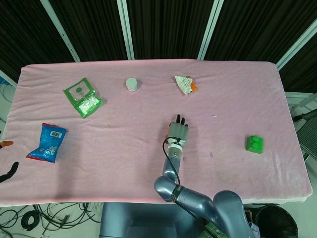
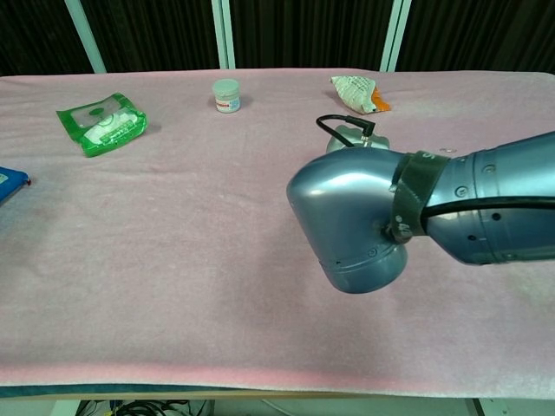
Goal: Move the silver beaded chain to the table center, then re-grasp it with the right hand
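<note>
My right hand (image 1: pixel 179 130) is over the middle of the pink table (image 1: pixel 124 129), back up, dark fingertips (image 1: pixel 181 119) pointing to the far side. Whatever is beneath its palm is hidden, and I cannot tell whether it holds anything. No silver beaded chain shows plainly. Two tiny silver glints lie on the cloth to the hand's right, the far glint (image 1: pixel 214 116) and the near glint (image 1: pixel 212 154). In the chest view the right arm's grey elbow (image 2: pixel 351 217) blocks the hand. Dark fingertips of what seems my left hand (image 1: pixel 10 171) show at the left edge, off the table.
A green pouch (image 1: pixel 82 99) and a blue snack bag (image 1: pixel 48 143) lie at the left. A small white jar (image 1: pixel 131 84) and a crumpled wrapper (image 1: pixel 184 84) sit at the back. A green block (image 1: pixel 254 144) rests at the right.
</note>
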{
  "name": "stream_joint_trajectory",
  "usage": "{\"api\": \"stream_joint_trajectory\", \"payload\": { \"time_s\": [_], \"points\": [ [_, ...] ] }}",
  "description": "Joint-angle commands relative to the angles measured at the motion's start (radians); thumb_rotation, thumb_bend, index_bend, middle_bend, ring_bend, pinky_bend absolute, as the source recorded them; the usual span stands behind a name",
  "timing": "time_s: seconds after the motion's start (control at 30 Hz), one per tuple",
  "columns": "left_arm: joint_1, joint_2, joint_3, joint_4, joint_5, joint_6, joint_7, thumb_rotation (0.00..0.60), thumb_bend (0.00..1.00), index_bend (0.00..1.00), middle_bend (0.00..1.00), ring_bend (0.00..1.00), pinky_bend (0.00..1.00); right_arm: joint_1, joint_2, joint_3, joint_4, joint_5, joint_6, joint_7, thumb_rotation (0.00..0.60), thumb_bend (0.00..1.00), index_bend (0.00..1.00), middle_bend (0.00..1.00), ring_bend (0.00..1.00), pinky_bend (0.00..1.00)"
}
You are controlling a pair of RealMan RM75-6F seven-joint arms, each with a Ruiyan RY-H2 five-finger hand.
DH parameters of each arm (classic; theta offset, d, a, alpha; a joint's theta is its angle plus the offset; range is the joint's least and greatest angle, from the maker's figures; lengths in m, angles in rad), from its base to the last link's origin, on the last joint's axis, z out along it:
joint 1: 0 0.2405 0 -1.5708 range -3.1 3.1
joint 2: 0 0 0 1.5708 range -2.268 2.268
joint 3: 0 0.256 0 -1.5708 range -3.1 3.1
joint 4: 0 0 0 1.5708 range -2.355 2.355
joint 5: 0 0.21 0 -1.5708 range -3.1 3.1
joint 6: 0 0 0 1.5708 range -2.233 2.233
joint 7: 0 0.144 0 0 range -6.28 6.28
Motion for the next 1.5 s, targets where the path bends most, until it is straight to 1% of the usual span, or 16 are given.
{"api": "stream_joint_trajectory", "payload": {
  "time_s": [0.03, 0.47, 0.67, 0.9, 1.23, 1.5],
  "points": [
    [0.001, 0.001, -0.001, -0.001, 0.000, -0.001, 0.000, 0.600, 0.30, 0.30, 0.06, 0.00, 0.00, -0.007, 0.002, 0.004, -0.012, 0.000, 0.007, -0.013, 0.600, 0.30, 0.55, 0.00, 0.03, 0.21],
    [0.003, -0.001, -0.008, -0.005, -0.006, -0.007, 0.012, 0.600, 0.30, 0.30, 0.06, 0.00, 0.00, -0.035, 0.017, -0.001, -0.054, -0.010, 0.020, -0.070, 0.600, 0.31, 0.55, 0.00, 0.03, 0.21],
    [0.004, -0.002, -0.010, -0.006, -0.008, -0.009, 0.017, 0.600, 0.30, 0.30, 0.06, 0.00, 0.00, -0.048, 0.034, 0.004, -0.092, -0.003, 0.025, -0.102, 0.600, 0.31, 0.51, 0.00, 0.03, 0.21],
    [0.006, -0.003, -0.013, -0.009, -0.008, -0.008, 0.021, 0.600, 0.30, 0.30, 0.06, 0.00, 0.00, -0.065, 0.049, 0.007, -0.129, 0.004, 0.042, -0.129, 0.600, 0.31, 0.50, 0.00, 0.03, 0.21],
    [0.009, -0.003, -0.016, -0.010, -0.008, -0.008, 0.023, 0.600, 0.30, 0.30, 0.06, 0.00, 0.00, -0.076, 0.055, 0.012, -0.152, 0.004, 0.053, -0.132, 0.600, 0.31, 0.51, 0.00, 0.03, 0.21],
    [0.010, -0.002, -0.018, -0.012, -0.009, -0.010, 0.022, 0.600, 0.30, 0.30, 0.05, 0.00, 0.00, -0.077, 0.048, 0.015, -0.149, 0.005, 0.049, -0.131, 0.600, 0.31, 0.51, 0.00, 0.03, 0.21]
  ]
}}
